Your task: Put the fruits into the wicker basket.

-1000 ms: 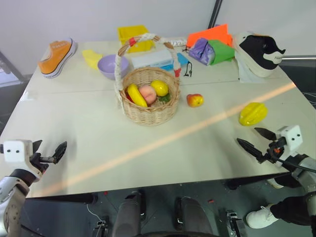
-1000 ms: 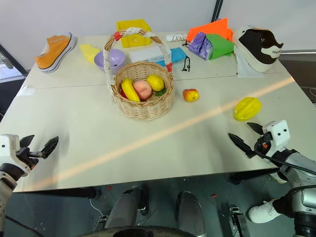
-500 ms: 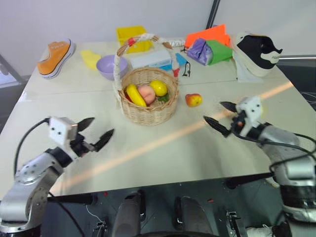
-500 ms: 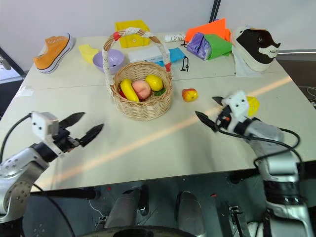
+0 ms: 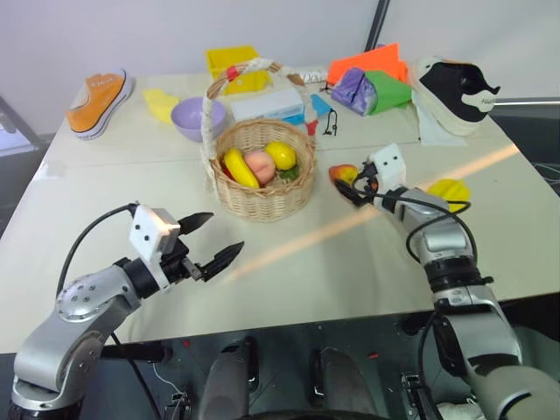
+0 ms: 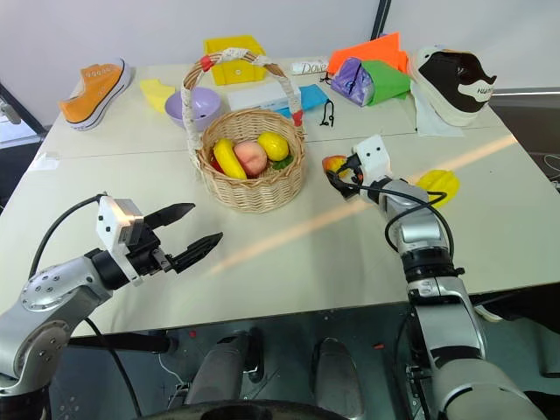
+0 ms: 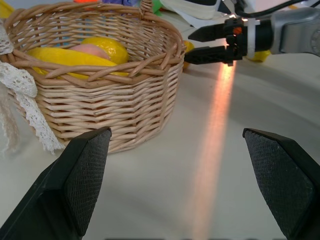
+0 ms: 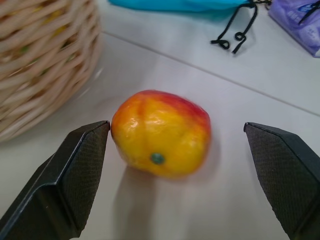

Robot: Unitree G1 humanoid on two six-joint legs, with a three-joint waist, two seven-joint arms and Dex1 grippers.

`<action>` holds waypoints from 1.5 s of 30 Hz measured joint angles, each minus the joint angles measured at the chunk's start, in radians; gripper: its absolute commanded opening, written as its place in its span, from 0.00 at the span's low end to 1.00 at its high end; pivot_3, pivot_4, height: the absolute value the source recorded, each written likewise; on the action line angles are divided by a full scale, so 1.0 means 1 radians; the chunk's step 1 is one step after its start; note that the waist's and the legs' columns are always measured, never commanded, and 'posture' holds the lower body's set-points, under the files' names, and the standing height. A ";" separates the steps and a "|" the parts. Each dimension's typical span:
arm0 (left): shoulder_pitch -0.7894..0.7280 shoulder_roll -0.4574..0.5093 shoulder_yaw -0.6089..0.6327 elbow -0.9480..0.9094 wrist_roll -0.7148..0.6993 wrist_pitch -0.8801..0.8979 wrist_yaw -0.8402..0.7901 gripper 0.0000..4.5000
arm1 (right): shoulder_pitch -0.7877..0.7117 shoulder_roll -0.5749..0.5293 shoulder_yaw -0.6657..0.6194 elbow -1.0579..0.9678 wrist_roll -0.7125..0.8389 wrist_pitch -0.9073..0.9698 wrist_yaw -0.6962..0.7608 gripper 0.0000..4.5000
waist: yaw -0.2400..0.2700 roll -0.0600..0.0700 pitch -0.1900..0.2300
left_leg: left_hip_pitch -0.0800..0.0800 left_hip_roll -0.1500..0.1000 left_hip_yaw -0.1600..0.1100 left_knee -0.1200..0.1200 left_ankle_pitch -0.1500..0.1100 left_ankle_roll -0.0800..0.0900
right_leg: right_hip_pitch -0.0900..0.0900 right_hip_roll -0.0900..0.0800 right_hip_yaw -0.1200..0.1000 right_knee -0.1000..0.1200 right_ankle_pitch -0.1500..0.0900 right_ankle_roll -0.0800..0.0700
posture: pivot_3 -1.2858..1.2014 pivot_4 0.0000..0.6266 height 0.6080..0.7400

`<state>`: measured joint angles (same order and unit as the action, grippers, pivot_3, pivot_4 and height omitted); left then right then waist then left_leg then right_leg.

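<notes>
The wicker basket stands mid-table with a banana, a pink peach and a lemon inside. Just right of it, a red-and-yellow apple lies on the table. My right gripper is open, one finger on each side of the apple, and one fingertip almost touches it. A yellow starfruit lies further right, beside my right forearm. My left gripper is open and empty, level above the table in front of the basket and pointing toward it.
Along the back of the table are an orange sneaker, a pale yellow flat piece, a purple bowl, a yellow bin, a blue box, coloured bags and a black-and-white shoe.
My right gripper has swung forward and to the left, from the table's front right edge to the apple. My left gripper has moved right and up, toward the front of the basket.
</notes>
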<state>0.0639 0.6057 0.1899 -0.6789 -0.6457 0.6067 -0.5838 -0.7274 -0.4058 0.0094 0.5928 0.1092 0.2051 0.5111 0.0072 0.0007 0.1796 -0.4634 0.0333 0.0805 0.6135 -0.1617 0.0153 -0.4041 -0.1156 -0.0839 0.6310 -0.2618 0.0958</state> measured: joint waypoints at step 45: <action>-0.065 -0.021 0.043 0.036 -0.021 -0.082 -0.003 1.00 | -0.007 0.042 0.155 -0.704 0.094 0.332 0.106 0.99 | -0.007 0.000 0.000 | -0.002 0.008 0.005 -0.001 -0.001 -0.003 | -0.005 0.002 0.000 0.000 0.002 -0.002 | 0.52 0.24 1.00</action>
<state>-0.0008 0.5852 0.2328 -0.6430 -0.6662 0.5251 -0.5873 -0.7345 -0.3634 0.1648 -0.1108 0.2031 0.5376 0.6173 -0.0001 0.0002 0.1793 -0.4655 0.0413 0.0852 0.6126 -0.1628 0.0124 -0.4089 -0.1132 -0.0840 0.6309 -0.2597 0.0937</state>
